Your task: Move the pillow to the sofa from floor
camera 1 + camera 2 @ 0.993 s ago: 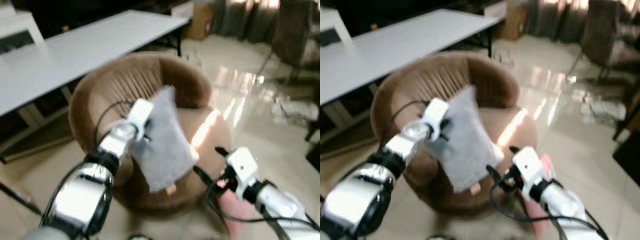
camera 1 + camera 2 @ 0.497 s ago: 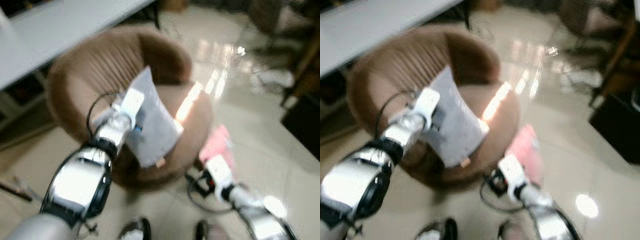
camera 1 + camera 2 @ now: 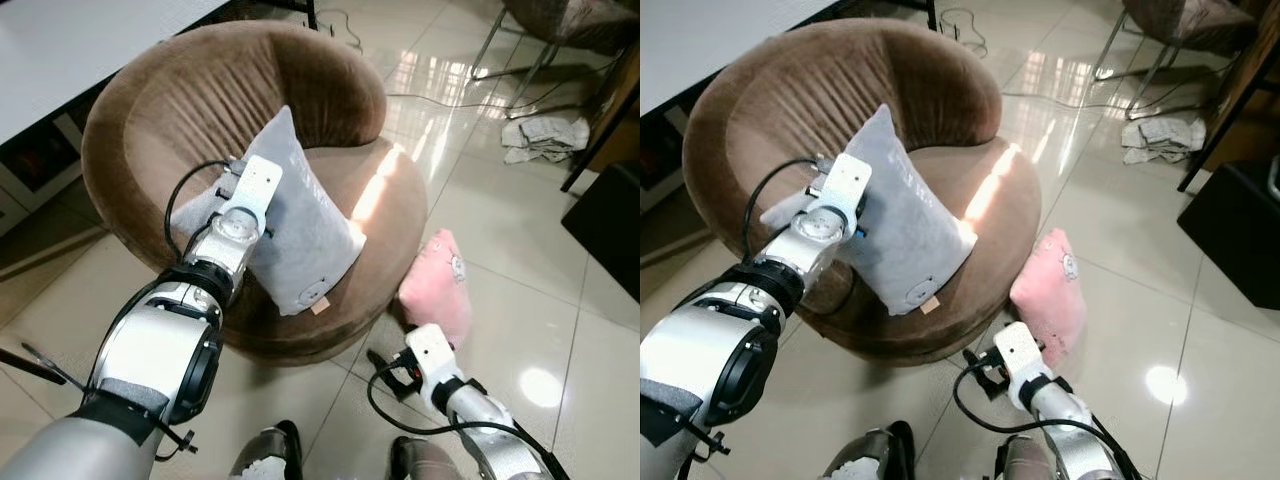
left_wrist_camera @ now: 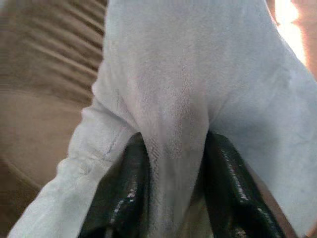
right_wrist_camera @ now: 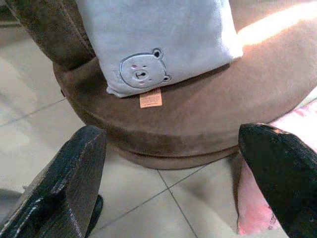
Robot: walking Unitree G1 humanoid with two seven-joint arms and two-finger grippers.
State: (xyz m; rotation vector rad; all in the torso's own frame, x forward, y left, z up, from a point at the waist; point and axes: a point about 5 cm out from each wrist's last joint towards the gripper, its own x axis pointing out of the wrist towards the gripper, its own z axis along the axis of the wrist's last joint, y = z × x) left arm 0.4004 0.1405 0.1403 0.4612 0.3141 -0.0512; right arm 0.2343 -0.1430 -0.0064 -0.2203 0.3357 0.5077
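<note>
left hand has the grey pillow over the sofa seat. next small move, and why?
Probably open the left hand and let go. Its fingers pinch a fold of the grey pillow, whose lower edge already rests on the brown sofa seat. The pink pillow is on the floor beside the sofa, near the open right hand.

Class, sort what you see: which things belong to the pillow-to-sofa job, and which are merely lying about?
Job: grey pillow, pinched by the left gripper; brown sofa; pink pillow on the floor; right gripper, open.

Lying about: white table; crumpled cloth; floor cables.
</note>
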